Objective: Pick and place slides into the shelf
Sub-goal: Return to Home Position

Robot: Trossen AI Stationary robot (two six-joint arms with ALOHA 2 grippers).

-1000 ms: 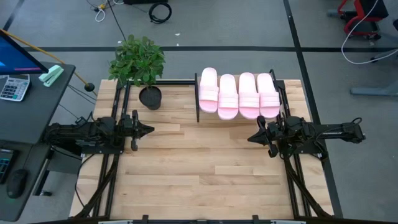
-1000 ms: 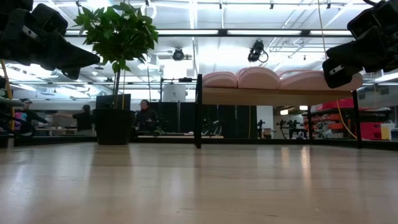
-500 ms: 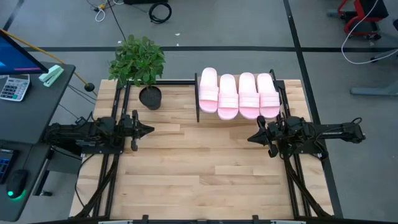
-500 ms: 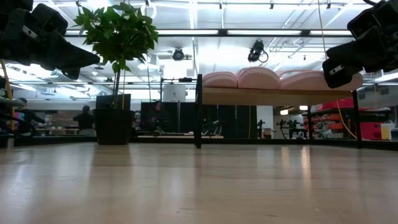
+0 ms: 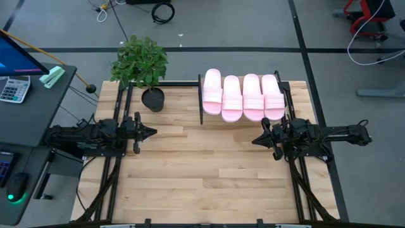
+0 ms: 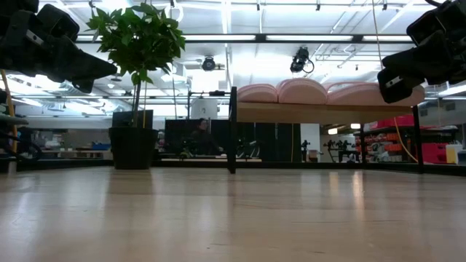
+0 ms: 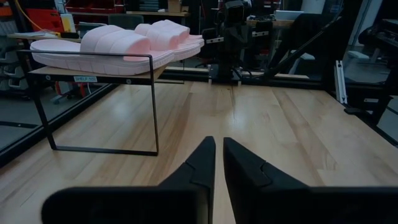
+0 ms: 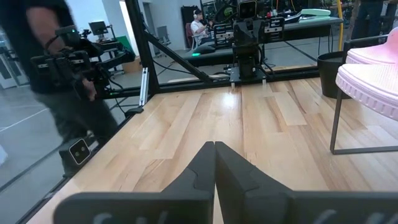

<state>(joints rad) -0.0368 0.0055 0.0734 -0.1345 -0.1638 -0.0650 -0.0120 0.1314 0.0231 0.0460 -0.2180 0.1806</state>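
Four pale pink slides (image 5: 242,96) lie side by side, soles down, on the top panel of the shelf (image 5: 201,101) at the table's far edge, right of centre. The low view shows the slides (image 6: 302,89) on the wood panel (image 6: 320,113), which stands raised on thin black legs. My left gripper (image 5: 152,132) hovers above the left part of the table, shut and pointing right. In its wrist view the slides (image 7: 118,42) are ahead and to one side. My right gripper (image 5: 255,140) hovers near the shelf's right end, shut and pointing left.
A potted plant (image 5: 140,63) in a black pot (image 5: 153,99) stands at the far edge, left of the shelf. Bare wood tabletop (image 5: 202,171) stretches between the arms and toward the near edge. A person (image 8: 62,68) stands beyond the table's edge in the right wrist view.
Both arms and the slides have kept still. In the low view, people in the room behind the table have walked out of sight.
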